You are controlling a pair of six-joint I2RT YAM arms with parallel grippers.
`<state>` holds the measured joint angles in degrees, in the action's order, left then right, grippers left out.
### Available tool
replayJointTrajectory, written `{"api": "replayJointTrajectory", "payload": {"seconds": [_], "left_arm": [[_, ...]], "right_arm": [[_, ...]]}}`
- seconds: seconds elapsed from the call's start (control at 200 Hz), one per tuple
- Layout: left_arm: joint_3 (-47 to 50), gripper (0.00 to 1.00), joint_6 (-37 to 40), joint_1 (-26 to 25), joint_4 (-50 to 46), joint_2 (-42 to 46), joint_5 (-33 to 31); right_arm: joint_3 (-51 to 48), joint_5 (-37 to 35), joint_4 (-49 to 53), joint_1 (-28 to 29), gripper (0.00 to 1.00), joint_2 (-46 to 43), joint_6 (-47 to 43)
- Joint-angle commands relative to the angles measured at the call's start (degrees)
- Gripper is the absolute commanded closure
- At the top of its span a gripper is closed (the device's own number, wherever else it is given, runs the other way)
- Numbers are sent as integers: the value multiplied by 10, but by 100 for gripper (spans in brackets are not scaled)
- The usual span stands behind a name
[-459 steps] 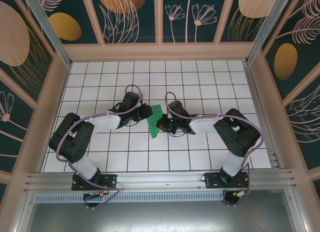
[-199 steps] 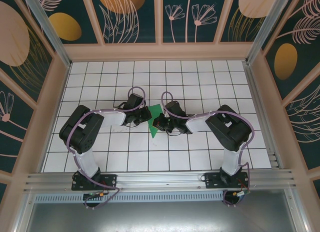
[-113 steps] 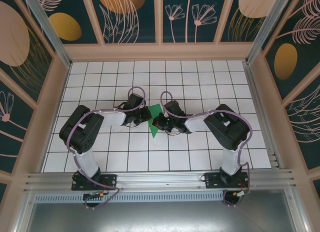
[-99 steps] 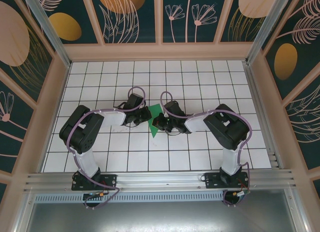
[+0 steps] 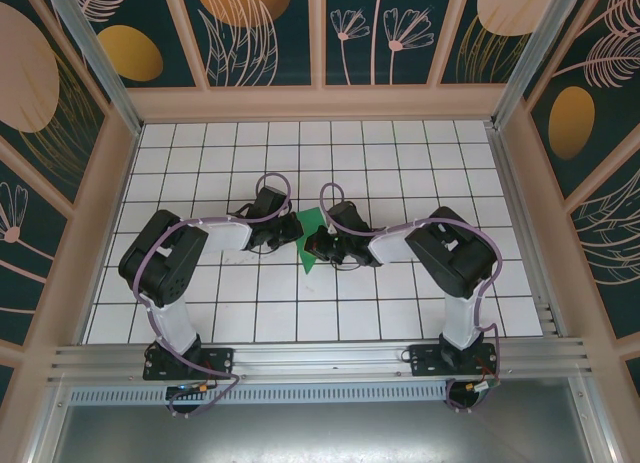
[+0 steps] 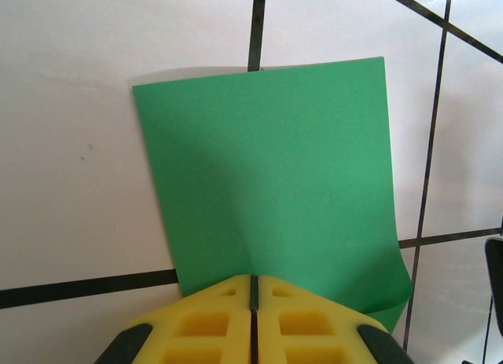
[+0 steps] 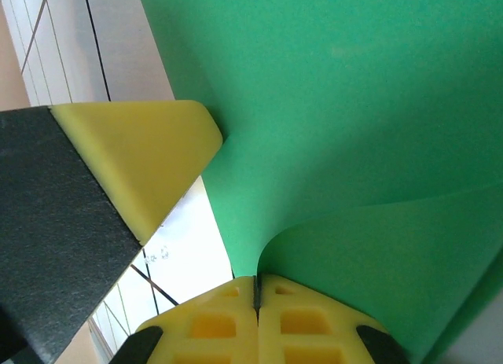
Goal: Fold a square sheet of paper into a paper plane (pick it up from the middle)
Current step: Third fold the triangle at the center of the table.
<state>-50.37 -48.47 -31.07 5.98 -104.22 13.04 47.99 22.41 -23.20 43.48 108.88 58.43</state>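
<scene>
The square sheet of paper [image 5: 313, 221] is bright green and rests on the white grid table between the two arms, partly folded. In the left wrist view the sheet [image 6: 267, 167] lies flat ahead, and my left gripper [image 6: 253, 281] is shut on its near edge, where a short crease starts. My left gripper [image 5: 290, 230] sits at the sheet's left side. My right gripper [image 7: 255, 284] is shut on a curled-up edge of the sheet [image 7: 354, 104], at the sheet's right side [image 5: 313, 245]. A yellow finger of the left gripper [image 7: 141, 156] touches the paper's edge. The paper plane is out of view.
The white tiled table [image 5: 400, 163] stretches to wooden side walls [image 5: 100, 183] and a back wall. An aluminium rail [image 5: 320, 358] runs along the near edge by both arm bases. Open tiles lie behind and in front of the paper.
Since the earliest frame both arms have drawn in towards the paper with elbows raised. Over the last second the right gripper edged slightly left; the left arm and the paper stayed put.
</scene>
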Motion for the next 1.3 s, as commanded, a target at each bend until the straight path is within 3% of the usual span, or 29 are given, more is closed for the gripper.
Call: {"api": "replayJointTrajectory", "payload": {"seconds": [0.0,0.726,1.091,1.296], "left_arm": [[9,90,7,-2,-7,-15,10],[10,90,7,-2,-11,-11,7],[-3,83,0,1,-58,56,-56],[12,82,-1,2,-41,80,-39]], "right_arm": [[15,-7,-7,-4,98,14,-17],[21,-8,9,-5,98,24,-29],[19,-23,33,-5,97,21,-29],[16,-26,37,-5,96,16,-29]]}}
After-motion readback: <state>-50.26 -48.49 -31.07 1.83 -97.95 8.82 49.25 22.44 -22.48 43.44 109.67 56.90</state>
